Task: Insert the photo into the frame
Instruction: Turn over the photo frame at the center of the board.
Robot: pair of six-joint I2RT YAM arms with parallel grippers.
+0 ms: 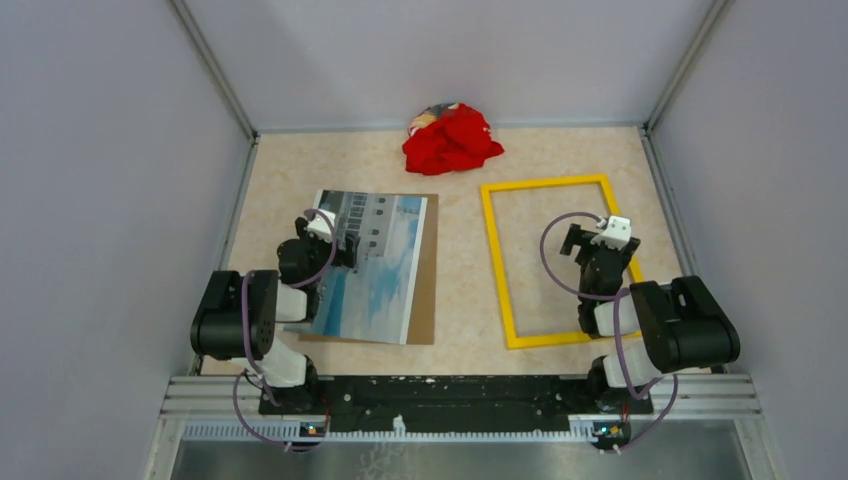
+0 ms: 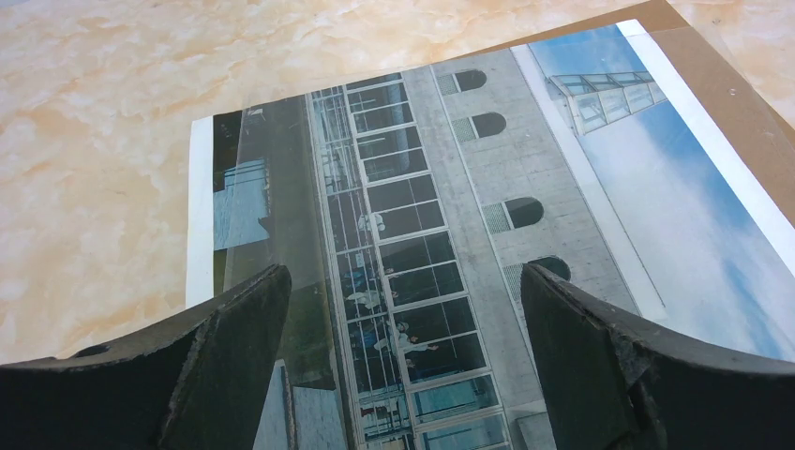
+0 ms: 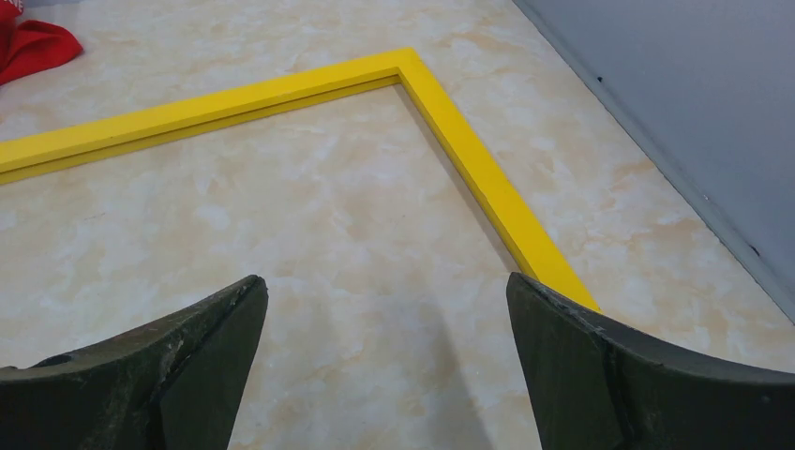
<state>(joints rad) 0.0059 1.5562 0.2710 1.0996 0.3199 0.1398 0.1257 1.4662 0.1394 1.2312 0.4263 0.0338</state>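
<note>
The photo [image 1: 385,262], a print of a white building under blue sky, lies face up on a brown backing panel [image 1: 428,290] left of centre. My left gripper [image 1: 340,242] hovers open above the photo's left part; the left wrist view shows the photo [image 2: 450,234] between the spread fingertips [image 2: 253,319]. The yellow frame [image 1: 497,250] lies flat on the table at the right, empty inside. Open as well, my right gripper [image 1: 590,240] hangs over the frame's right side. In the right wrist view the frame's far right corner [image 3: 412,70] shows ahead of the jaws, and bare table lies between them.
A crumpled red cloth [image 1: 452,138] lies at the back, near the far wall. Grey walls enclose the table on three sides, with the right wall [image 3: 675,84] close to the frame. A metal rail [image 1: 460,395] runs along the near edge.
</note>
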